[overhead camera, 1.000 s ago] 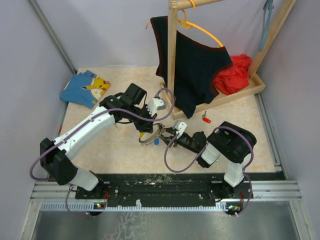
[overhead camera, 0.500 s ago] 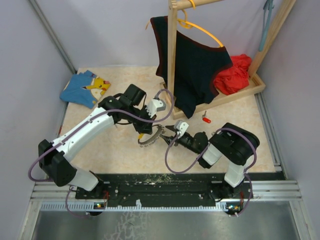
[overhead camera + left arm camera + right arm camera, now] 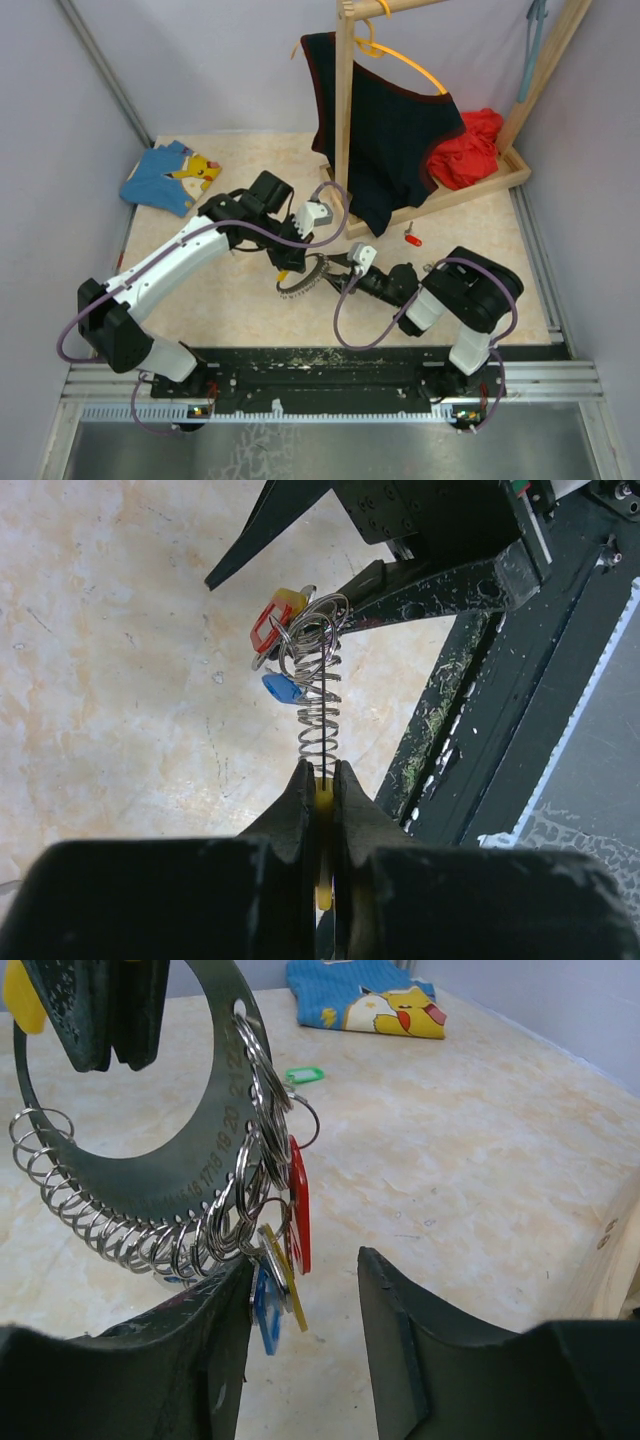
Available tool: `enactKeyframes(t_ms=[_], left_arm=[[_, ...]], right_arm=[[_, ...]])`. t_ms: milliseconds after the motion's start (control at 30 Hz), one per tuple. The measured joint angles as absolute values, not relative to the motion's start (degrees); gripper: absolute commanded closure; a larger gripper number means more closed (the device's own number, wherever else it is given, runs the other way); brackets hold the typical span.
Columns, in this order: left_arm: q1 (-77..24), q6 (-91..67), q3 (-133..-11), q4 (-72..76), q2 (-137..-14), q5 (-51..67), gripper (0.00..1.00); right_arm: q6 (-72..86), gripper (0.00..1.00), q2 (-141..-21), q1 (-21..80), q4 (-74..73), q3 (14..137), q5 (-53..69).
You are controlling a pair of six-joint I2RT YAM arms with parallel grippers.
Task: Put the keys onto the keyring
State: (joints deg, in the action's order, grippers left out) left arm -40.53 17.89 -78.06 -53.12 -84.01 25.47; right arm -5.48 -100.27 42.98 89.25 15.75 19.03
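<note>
Numbers 18, 19, 20 on keyring plate (image 3: pixel 130 1185)

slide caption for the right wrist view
Left gripper holds the keyring, tags dangling, in front of the open right gripper; a green tag lies beyond.

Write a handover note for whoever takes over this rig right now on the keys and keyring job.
Left gripper: shut on the yellow loop of the keyring, holding it clear of the table.
Right gripper: open at the hanging tags, gripping nothing.
Done: red, blue and yellow tags hang on the rings.
Left: a green-tagged key and a red-tagged key lie loose on the table.
</note>
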Motion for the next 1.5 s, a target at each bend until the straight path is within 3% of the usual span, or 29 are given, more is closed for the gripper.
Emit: enactKeyframes(t_ms=[333, 400, 600, 767, 900, 1133, 1500], left_arm=[[-40.53, 18.11, -75.77, -52.75, -84.07, 26.35, 1.00], [-40.53, 18.06, -75.18, -52.23, -84.03, 26.63, 0.99], [-40.42, 17.50, -71.46, -46.89, -82.67, 26.57, 0.68], [-38.33, 14.57, -65.14, -39.83, -80.27, 26.00, 0.52], [-35.68, 9.43, -58.87, -32.60, -76.27, 25.43, 0.25], [-34.41, -1.74, -48.25, -17.80, -66.96, 20.95, 0.19], [-34.35, -15.55, -29.39, 8.73, -59.64, 22.94, 0.24]], right_arm=[[-4.54, 0.99, -95.85, 41.98, 89.03, 14.33, 22.90], [-4.62, 1.00, -93.17, 41.54, 87.53, 13.72, 23.40], [-5.41, 1.00, -83.18, 40.71, 72.31, 13.82, 24.38], [-6.17, 1.00, -74.28, 40.75, 51.53, 20.29, 25.06], [-6.20, 1.00, -71.07, 40.73, 35.16, 27.24, 23.42], [-3.57, 1.00, -71.50, 40.75, 10.79, 37.67, 18.96], [6.81, 1.00, -80.53, 41.25, -20.99, 57.60, 10.76]])
